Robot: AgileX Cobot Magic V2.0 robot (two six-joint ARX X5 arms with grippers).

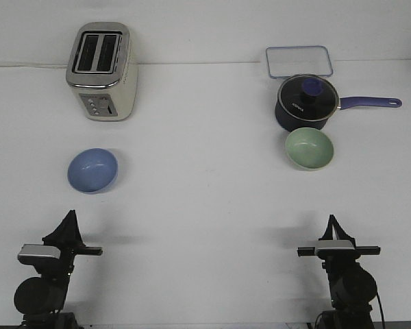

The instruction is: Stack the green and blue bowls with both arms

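The periwinkle blue bowl [92, 170] sits upright on the white table at the left. The sage green bowl [309, 148] sits upright at the right, just in front of the saucepan and close to it. My left gripper [70, 215] is near the front edge, below the blue bowl and well apart from it. My right gripper [331, 219] is near the front edge, below the green bowl and well apart from it. Both grippers come to a closed point and hold nothing.
A cream toaster [101, 70] stands at the back left. A dark navy saucepan [307, 103] with a glass lid stands at the back right, its handle pointing right. A clear rectangular container [299, 62] lies behind it.
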